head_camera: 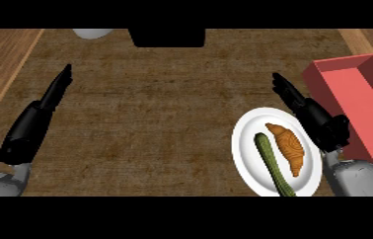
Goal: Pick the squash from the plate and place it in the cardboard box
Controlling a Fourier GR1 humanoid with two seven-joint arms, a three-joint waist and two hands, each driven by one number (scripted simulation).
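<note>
Head view showed the task not yet begun. The squash (274,165), a long green thing, lay on the white plate (246,156) at the lower right of the tabletop (160,114), its lower end running past the plate's near rim. Just beside it on the same plate lay a croissant (288,148), close to the squash but apparently not touching it.

The right hand (310,115) hung by the plate's right rim, between the plate and the red box (348,92), with its fingers straight and pointing away from the robot. It held nothing. The left hand (35,119) showed at the far left of the tabletop, also straight-fingered and empty, well apart from everything in play.

The box stood at the right edge, only partly in view, its open inside turned upward. It looked red rather than like plain cardboard, but it was the only box to be seen.

By my judgement every step remained: reaching over the plate, closing on the squash without catching the croissant, lifting, carrying it rightward and setting it inside the box.
</note>
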